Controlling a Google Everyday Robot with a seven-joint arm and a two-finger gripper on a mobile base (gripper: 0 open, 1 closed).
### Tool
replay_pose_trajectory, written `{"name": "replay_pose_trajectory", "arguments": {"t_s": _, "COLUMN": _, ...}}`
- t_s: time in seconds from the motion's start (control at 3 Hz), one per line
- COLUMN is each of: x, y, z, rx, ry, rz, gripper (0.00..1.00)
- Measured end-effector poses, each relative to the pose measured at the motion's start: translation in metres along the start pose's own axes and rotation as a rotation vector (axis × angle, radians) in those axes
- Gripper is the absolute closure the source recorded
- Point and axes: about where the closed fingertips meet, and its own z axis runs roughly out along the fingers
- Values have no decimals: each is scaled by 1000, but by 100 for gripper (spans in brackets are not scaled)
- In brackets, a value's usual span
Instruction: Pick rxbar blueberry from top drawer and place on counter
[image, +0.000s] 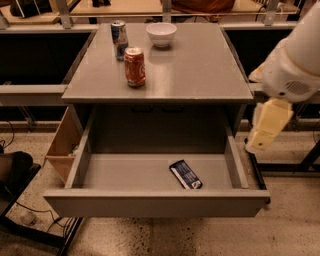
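Note:
The rxbar blueberry (185, 174) is a dark-blue flat bar with white markings. It lies on the floor of the open top drawer (150, 202), right of the middle and near the front panel. The counter (200, 65) is the grey tabletop above the drawer. My gripper (267, 127) hangs from the white arm at the right, outside the drawer's right wall and above its level. It is well apart from the bar and holds nothing that I can see.
An orange soda can (135, 66), a blue-and-silver can (119, 39) and a white bowl (161, 34) stand on the counter. A tan wooden compartment (62, 150) juts out left of the drawer. Grey side ledges flank the cabinet.

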Motion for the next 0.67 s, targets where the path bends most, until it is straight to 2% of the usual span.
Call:
{"name": "replay_pose_trajectory", "arguments": {"t_s": 0.33, "x": -21, "y": -2, "z": 75, "rx": -61, "ry": 8, "rz": 47, "gripper": 0}}
{"name": "replay_pose_trajectory", "arguments": {"t_s": 0.67, "x": -40, "y": 6, "z": 147, "rx": -154, "ry": -26, "rz": 148, "gripper": 0}}
